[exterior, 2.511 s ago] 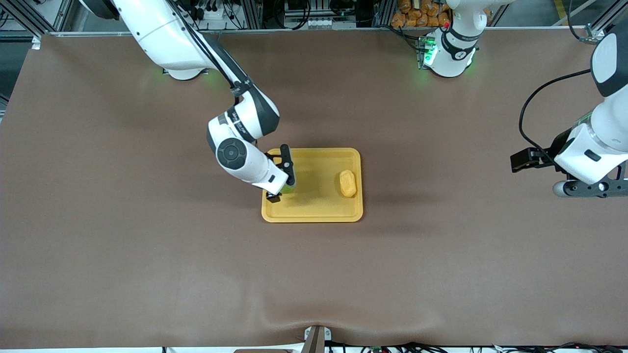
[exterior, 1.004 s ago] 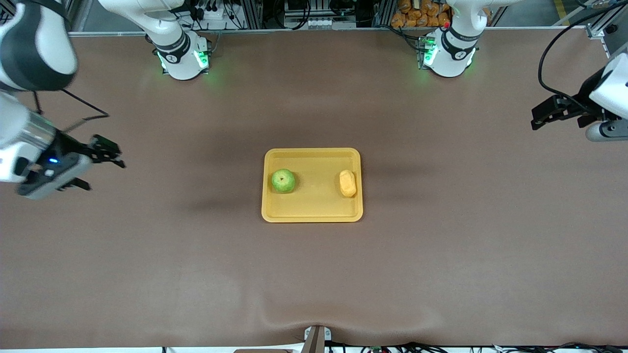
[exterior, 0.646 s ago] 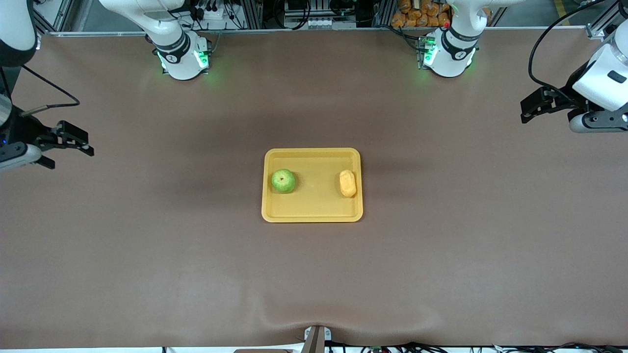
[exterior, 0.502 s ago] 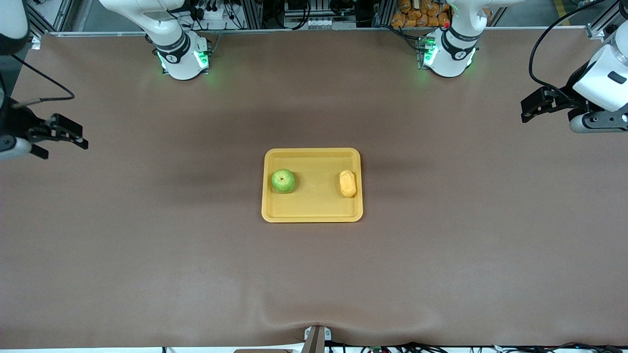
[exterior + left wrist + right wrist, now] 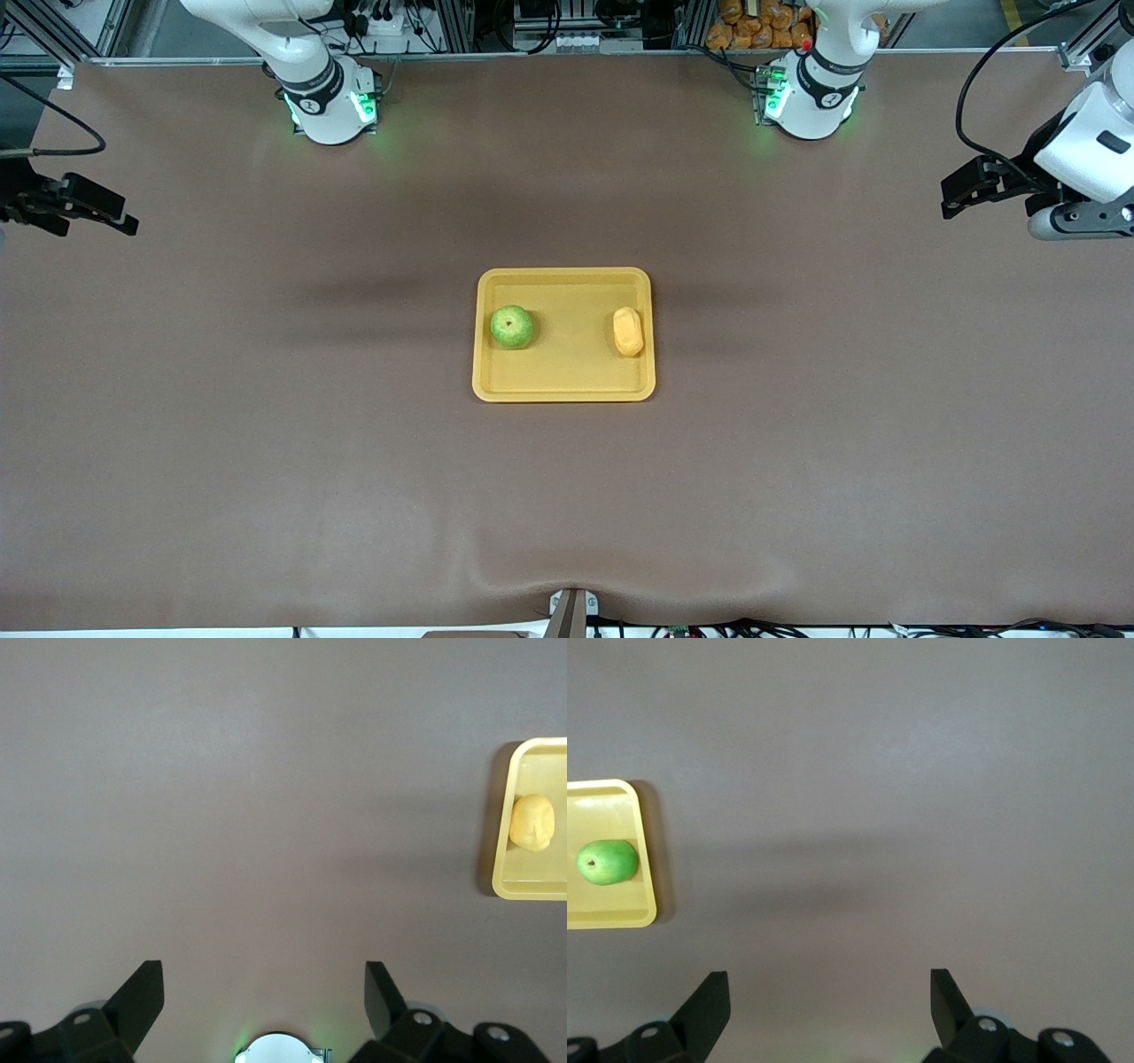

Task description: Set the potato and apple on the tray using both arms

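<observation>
Front view: we see both end effectors, left [image 5: 961, 189] and right [image 5: 97, 208], spread, empty, withdrawn well away from the tray [image 5: 564, 390]; apple [image 5: 512, 327] and potato [image 5: 628, 330] rest there—task looks done.

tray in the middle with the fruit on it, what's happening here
Nothing is being handled right now. The apple and the potato both lie on the tray, apart from each other, the apple toward the right arm's end and the potato toward the left arm's. The right hand is up over the table's right-arm end, open and empty. The left hand is over the left-arm end, also open and empty. The placing looks finished.
</observation>
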Robot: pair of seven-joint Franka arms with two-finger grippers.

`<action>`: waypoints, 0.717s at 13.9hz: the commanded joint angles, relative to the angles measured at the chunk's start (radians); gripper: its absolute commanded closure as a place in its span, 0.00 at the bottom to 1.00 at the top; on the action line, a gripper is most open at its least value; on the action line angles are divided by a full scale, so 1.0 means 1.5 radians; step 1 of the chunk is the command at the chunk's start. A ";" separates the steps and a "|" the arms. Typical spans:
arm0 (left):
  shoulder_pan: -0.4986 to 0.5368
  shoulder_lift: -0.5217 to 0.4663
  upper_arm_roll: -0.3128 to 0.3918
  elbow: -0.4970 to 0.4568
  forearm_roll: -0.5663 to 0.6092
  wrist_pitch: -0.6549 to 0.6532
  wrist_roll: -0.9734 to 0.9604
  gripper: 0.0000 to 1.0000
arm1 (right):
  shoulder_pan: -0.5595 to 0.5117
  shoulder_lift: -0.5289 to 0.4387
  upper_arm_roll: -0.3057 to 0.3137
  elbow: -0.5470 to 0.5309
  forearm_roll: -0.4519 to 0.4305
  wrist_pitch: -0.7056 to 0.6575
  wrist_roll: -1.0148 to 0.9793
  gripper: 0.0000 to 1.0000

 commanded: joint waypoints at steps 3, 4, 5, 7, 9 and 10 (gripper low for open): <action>-0.001 0.004 0.005 0.021 0.003 -0.008 0.007 0.00 | -0.011 -0.009 0.006 0.026 -0.018 -0.009 0.019 0.00; -0.001 0.004 0.005 0.021 0.003 -0.008 0.007 0.00 | -0.011 -0.005 0.006 0.043 -0.019 -0.011 0.019 0.00; 0.000 0.004 0.006 0.021 0.003 -0.008 0.008 0.00 | -0.011 0.000 0.007 0.053 -0.021 -0.011 0.019 0.00; 0.001 0.004 0.006 0.022 0.003 -0.008 0.010 0.00 | -0.013 0.017 0.007 0.084 -0.021 -0.013 0.020 0.00; 0.000 0.004 0.006 0.022 0.001 -0.008 0.006 0.00 | -0.014 0.025 0.007 0.099 -0.033 -0.013 0.018 0.00; 0.001 0.004 0.006 0.022 0.001 -0.008 0.007 0.00 | -0.014 0.027 0.007 0.102 -0.040 -0.013 0.017 0.00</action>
